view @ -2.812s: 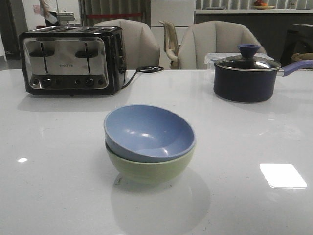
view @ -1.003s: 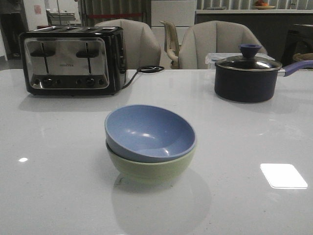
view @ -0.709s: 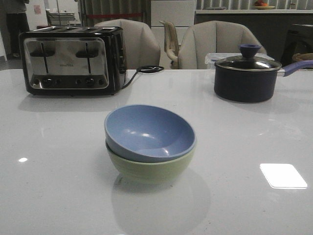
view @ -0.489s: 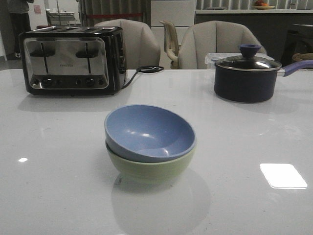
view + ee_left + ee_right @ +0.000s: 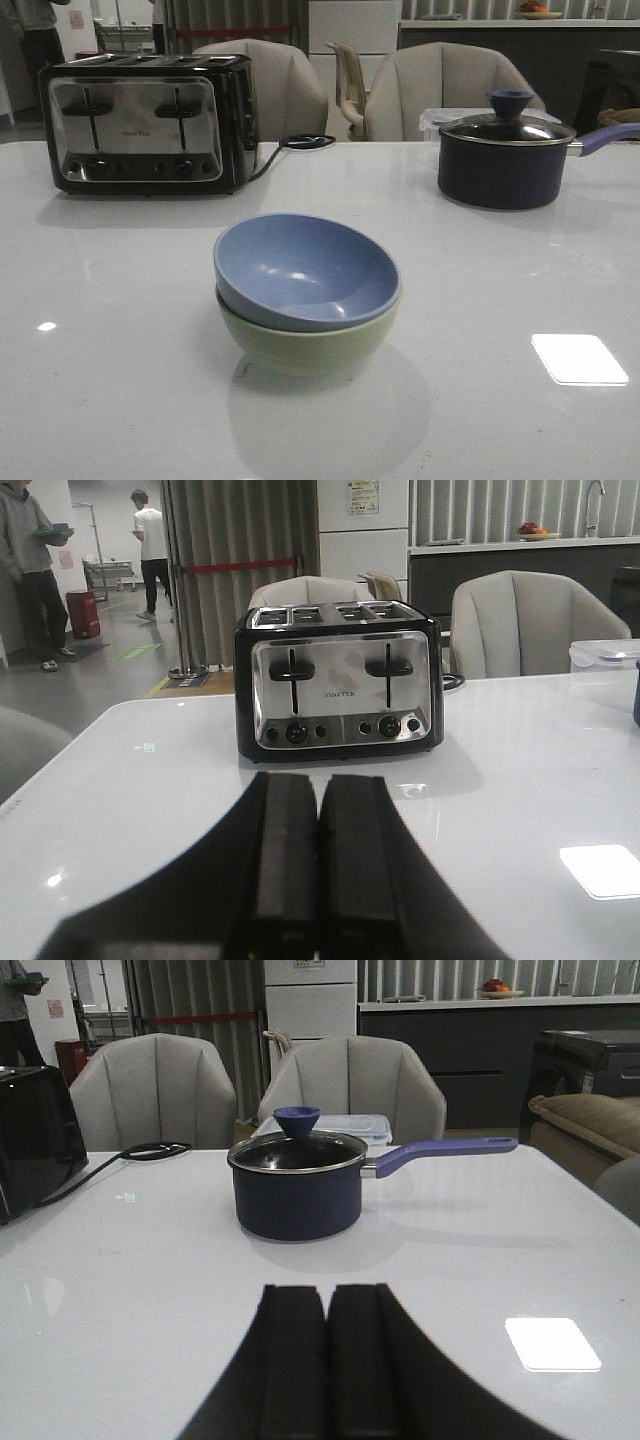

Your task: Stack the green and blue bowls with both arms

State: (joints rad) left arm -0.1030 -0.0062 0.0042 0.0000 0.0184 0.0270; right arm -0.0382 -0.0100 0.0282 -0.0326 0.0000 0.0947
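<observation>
The dusty blue bowl (image 5: 305, 268) sits nested inside the pale green bowl (image 5: 310, 345) at the middle of the white table in the front view. The blue bowl leans a little to the right inside the green one. Neither arm shows in the front view. My left gripper (image 5: 319, 785) is shut and empty, facing the toaster. My right gripper (image 5: 328, 1295) is shut and empty, facing the saucepan. The bowls do not show in either wrist view.
A black-and-chrome toaster (image 5: 148, 122) with a black cable stands at the back left; it also shows in the left wrist view (image 5: 340, 685). A dark navy lidded saucepan (image 5: 503, 155) stands at the back right, handle pointing right; it also shows in the right wrist view (image 5: 297, 1180). Grey chairs stand behind the table.
The bowls and the things on the table have not moved. Only my right gripper and people in the far background have shifted.
</observation>
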